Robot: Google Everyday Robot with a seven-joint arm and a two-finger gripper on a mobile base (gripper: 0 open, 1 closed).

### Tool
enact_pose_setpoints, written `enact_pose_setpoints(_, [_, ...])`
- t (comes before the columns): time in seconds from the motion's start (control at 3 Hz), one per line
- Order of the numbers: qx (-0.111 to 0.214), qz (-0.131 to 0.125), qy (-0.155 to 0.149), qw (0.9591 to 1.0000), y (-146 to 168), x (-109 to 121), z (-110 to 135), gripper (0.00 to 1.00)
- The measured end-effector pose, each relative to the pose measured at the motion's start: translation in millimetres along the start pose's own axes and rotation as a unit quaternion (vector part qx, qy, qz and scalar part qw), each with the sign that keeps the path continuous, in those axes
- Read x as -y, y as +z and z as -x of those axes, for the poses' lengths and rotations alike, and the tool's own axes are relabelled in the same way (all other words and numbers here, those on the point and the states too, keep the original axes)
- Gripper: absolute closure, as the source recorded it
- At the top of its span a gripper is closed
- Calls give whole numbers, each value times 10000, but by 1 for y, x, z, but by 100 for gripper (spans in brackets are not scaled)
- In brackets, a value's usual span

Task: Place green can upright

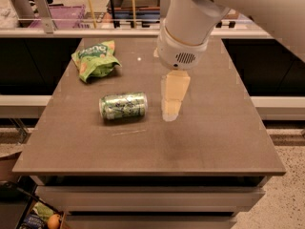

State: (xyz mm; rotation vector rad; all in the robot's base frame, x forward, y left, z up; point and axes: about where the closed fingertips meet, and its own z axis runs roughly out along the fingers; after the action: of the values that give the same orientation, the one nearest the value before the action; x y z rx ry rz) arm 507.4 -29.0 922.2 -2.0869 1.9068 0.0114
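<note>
One table [214, 142] fills the view, a brown-grey top with two things lying on it.

The first is the single green can [123, 106]. It lies on its side, not upright, a little left of the table's middle and somewhat nearer the left edge than the right. Its length runs left to right, roughly in line with the near edge. Its side bears a pale green and white pattern.

The second is one green snack bag [95, 60] with orange and white print. It lies crumpled toward the far left corner, well apart from the can and behind it.

One arm [190, 18], white and thick, comes in from the upper right and ends in a round wrist with a small vent grille. Below that wrist hangs the one gripper [169, 114], a cream-coloured piece that shows as a single flat slab pointing down and toward the near edge. It is over the middle of the table, just to the right of the can and apart from it. Whether the gripper is parted or closed cannot be told from this angle, and nothing is seen in its hold. Its tip does not touch the tabletop.

Beyond the far edge, at the back left, stands one purple crate [52, 17].
</note>
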Motion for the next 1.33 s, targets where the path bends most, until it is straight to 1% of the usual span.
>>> enact_pose_setpoints(0.33, [-2, 237, -191, 9995, 27, 2, 9, 0])
enact_pose_setpoints(0.67, [-2, 237, -191, 9995, 27, 2, 9, 0])
enact_pose_setpoints(1.33, [-210, 331, -361, 9986, 39, 18, 26, 0])
